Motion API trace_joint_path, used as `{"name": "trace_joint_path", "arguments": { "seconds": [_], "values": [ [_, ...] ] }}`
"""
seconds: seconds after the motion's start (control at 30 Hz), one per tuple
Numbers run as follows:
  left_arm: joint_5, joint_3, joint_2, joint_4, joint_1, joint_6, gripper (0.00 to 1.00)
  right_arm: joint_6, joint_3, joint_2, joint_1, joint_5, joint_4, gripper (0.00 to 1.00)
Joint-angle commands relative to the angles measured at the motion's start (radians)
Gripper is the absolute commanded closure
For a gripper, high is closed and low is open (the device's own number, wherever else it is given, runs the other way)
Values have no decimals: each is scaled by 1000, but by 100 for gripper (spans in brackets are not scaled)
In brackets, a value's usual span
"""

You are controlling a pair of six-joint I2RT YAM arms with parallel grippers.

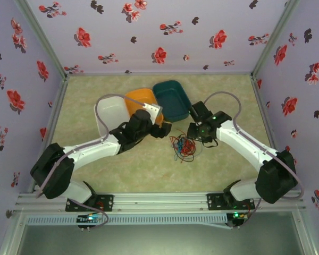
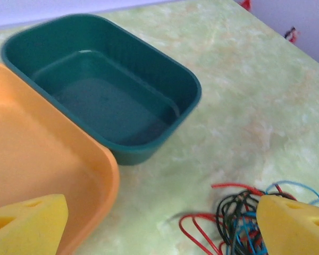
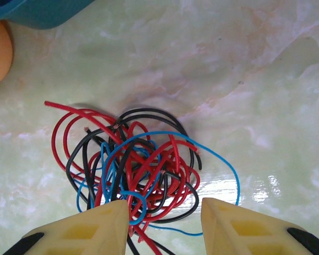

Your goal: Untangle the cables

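The cables (image 1: 184,147) lie as one tangle of red, black and blue wires on the marbled table, in front of the bins. In the right wrist view the cables (image 3: 133,164) spread out just ahead of my right gripper (image 3: 165,226). Its jaws stand apart and grip nothing; the near loops run between them and its left fingertip (image 3: 95,226) covers part of the tangle. My left gripper (image 2: 159,231) is wide open over bare table, with the cables (image 2: 236,218) beside its right fingertip (image 2: 292,226). From above, the left gripper (image 1: 162,130) and right gripper (image 1: 200,136) flank the tangle.
Three bins stand behind the tangle: white (image 1: 107,112), orange (image 1: 140,98) and dark teal (image 1: 171,98). The teal bin (image 2: 103,85) and the orange bin's rim (image 2: 95,159) lie close to my left gripper. Flowered walls close the table in on three sides.
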Motion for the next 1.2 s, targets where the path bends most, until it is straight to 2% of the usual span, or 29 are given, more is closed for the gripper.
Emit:
{"name": "trace_joint_path", "arguments": {
  "seconds": [0.0,0.13,0.37,0.67,1.17],
  "values": [
    [22,-37,28,105,-29,50,9,-1,8,-24,-29,6,-14,59],
    [67,-17,81,164,-63,126,9,21,-31,-52,-80,-32,3,59],
    [108,74,161,116,-100,238,4,80,-197,-191,-181,-154,135,58],
    [168,111,226,114,-105,212,3,79,-304,-243,-220,-198,175,56],
    [176,116,261,94,-113,199,4,64,-367,-252,-220,-245,207,59]
  ]
}}
